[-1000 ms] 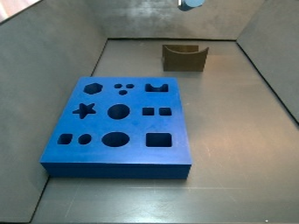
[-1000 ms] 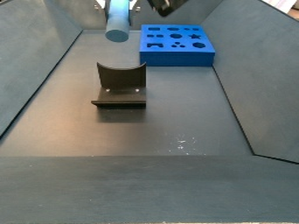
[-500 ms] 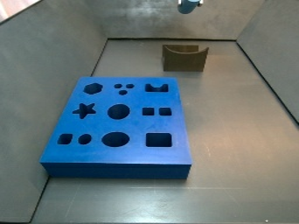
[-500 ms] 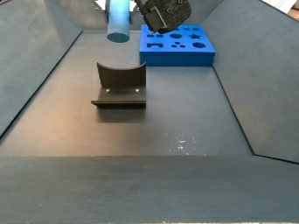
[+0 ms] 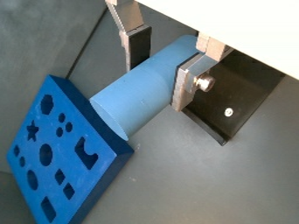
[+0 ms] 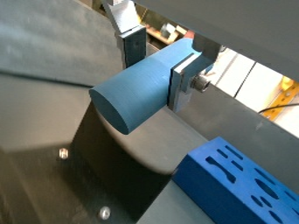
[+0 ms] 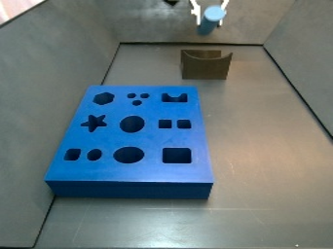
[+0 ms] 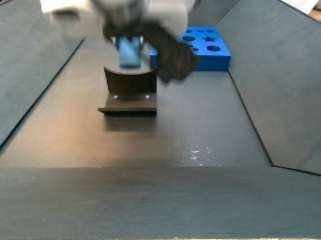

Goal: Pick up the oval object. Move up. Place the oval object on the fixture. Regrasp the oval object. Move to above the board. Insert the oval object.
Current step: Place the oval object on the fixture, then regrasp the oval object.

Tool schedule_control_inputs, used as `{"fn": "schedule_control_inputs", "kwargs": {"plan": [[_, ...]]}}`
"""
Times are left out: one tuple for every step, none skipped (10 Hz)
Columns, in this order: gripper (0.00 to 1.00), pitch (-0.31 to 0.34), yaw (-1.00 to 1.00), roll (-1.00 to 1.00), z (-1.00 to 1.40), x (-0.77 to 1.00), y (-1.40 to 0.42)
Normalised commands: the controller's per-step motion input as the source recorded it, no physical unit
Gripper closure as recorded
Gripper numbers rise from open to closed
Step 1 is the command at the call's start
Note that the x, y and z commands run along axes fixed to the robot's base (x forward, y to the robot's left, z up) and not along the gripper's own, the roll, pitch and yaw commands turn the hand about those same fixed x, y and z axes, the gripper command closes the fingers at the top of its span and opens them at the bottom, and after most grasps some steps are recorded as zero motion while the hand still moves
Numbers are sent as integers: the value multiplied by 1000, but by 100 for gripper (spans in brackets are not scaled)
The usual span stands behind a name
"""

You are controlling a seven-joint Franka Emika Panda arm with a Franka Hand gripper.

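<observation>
The oval object (image 5: pixel 132 103), a smooth pale blue peg, lies crosswise between the flat silver fingers of my gripper (image 5: pixel 162 63), which is shut on it; its oval end (image 6: pixel 114 112) sticks out to one side. In a side view the gripper (image 7: pixel 211 10) hangs with the peg (image 7: pixel 211 16) above the dark brown fixture (image 7: pixel 205 63). From the opposite side, the blurred gripper (image 8: pixel 133 39) holds the peg (image 8: pixel 130 53) just over the fixture's notch (image 8: pixel 128 86). The bright blue board (image 7: pixel 134 141) with dark cutouts lies apart from the fixture.
Grey sloping walls (image 7: pixel 78 49) enclose the dark floor (image 8: pixel 163 159). The board (image 8: pixel 207 47) sits behind and beside the fixture. In the wrist views the board (image 5: pixel 52 153) and the fixture (image 6: pixel 111 171) lie below the peg.
The gripper has come down with the oval object, from the top edge of both side views to just above the fixture. Its grip is unchanged.
</observation>
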Motion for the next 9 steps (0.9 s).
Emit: {"fn": "schedule_control_inputs", "kwargs": {"plan": [[100, 148, -175, -386, -1000, 149, 137], [100, 86, -191, -221, -1000, 162, 124], [100, 61, -194, -179, -1000, 163, 129], [100, 31, -183, -127, -719, 133, 106], [100, 10, -162, -89, -448, 108, 68], [100, -4, -141, -64, -259, 89, 48], [0, 0, 0, 0, 0, 0, 0], [0, 64, -45, -21, 1000, 0, 0], [0, 70, -43, -15, 1000, -7, 2]]}}
